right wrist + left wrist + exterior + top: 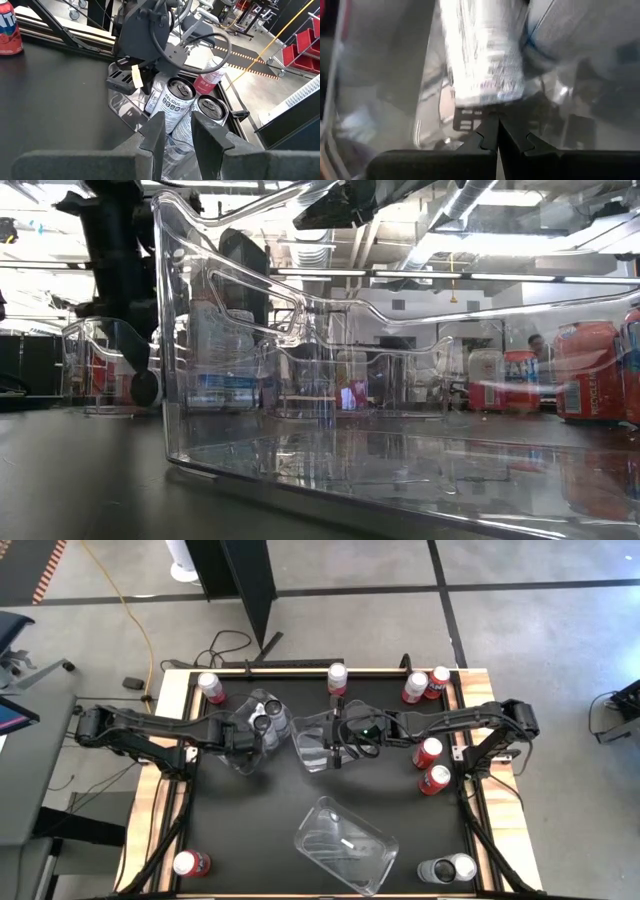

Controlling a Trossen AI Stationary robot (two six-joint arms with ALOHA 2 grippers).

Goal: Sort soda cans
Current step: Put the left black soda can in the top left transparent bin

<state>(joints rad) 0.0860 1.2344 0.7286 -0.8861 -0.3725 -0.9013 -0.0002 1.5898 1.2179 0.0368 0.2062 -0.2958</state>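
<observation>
Two dark robot arms over a black-topped table with a pale wooden rim. Left gripper down inside the clear plastic rectangular bin left of centre, fingers pressed together on nothing, tips just short of a white-and-silver soda can lying ahead of them. Three black-topped cans (pale bodied, lettering too small to read from above) crowded in that same bin, two of them plain in the right wrist view. Right gripper above a second clear bin in the table's middle, fingers a little apart. Third clear bin lying askew toward the front. Red soda cans scattered round the edges: one at the rear left, one at rear centre, a pair at the rear right, two more beside the right arm, one at the front left corner. A dark grey can at the front right corner.
</observation>
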